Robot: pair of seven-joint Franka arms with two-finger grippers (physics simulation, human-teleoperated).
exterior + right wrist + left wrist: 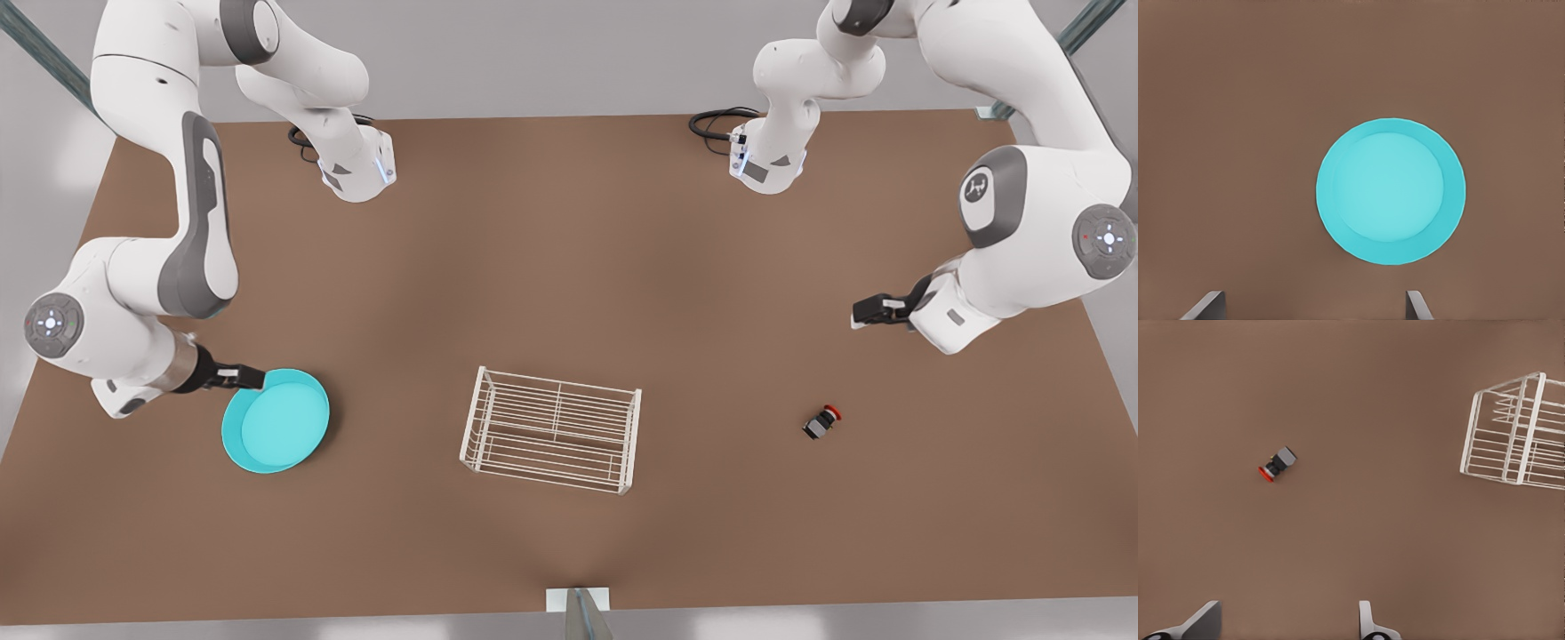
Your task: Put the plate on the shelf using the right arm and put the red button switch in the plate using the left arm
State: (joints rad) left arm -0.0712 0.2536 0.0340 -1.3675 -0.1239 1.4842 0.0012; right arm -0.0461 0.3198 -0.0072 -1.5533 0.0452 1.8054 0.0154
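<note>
Brown flat tabletop [569,267] carries three loose items. Round turquoise shallow plate [276,420] with a low rim lies flat toward the front view's left, nothing in it. Small white wire shelf [551,428], rectangular with two tiers of thin bars, stands upright near the middle, both tiers bare. Tiny red button switch [822,422], dark boxy body with round red cap, lies tipped on its side toward the front view's right, well apart from the shelf.

Right gripper [242,377], black two-finger type on the white jointed arm at the front view's left, sits at the plate's rim edge in the front view. In the right wrist view the plate [1391,191] sits ahead of both fingertips [1206,305], which are spread wide apart with nothing between them; contact with the rim cannot be told.

Left gripper [867,311], on the white arm at the front view's right, hovers above the table, apart from the switch. Left wrist view shows its fingers [1201,623] spread and empty, the switch [1277,464] on the table beyond them and the shelf [1515,433] off to one side.
</note>
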